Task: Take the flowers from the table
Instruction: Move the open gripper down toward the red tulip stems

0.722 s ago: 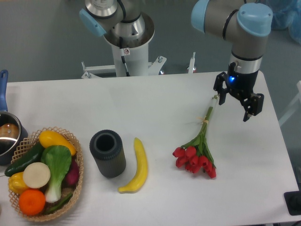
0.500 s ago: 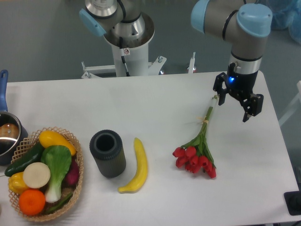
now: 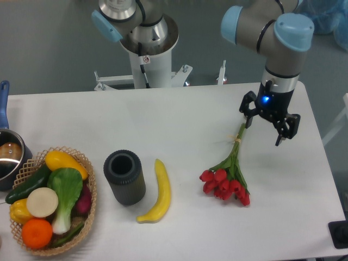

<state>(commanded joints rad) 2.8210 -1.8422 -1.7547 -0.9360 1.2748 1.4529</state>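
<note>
Hovering my gripper (image 3: 262, 123) over desk (image 3: 179, 119), jaws spread, empty. Flowers (image 3: 230, 173) lie flat, stems running up toward me, red heads away. Stem tip just beside my right finger.

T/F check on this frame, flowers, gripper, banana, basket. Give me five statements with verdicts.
1. The flowers lie flat on the table. True.
2. The gripper is shut on the stems. False: its fingers are spread apart, and nothing is held.
3. The banana lies between the dark cylindrical cup and the flowers. True.
4. The red blooms point toward the gripper. False: the stem ends point toward it, and the blooms face the near edge.
5. The wicker basket is empty. False: it holds vegetables and an orange.
</note>
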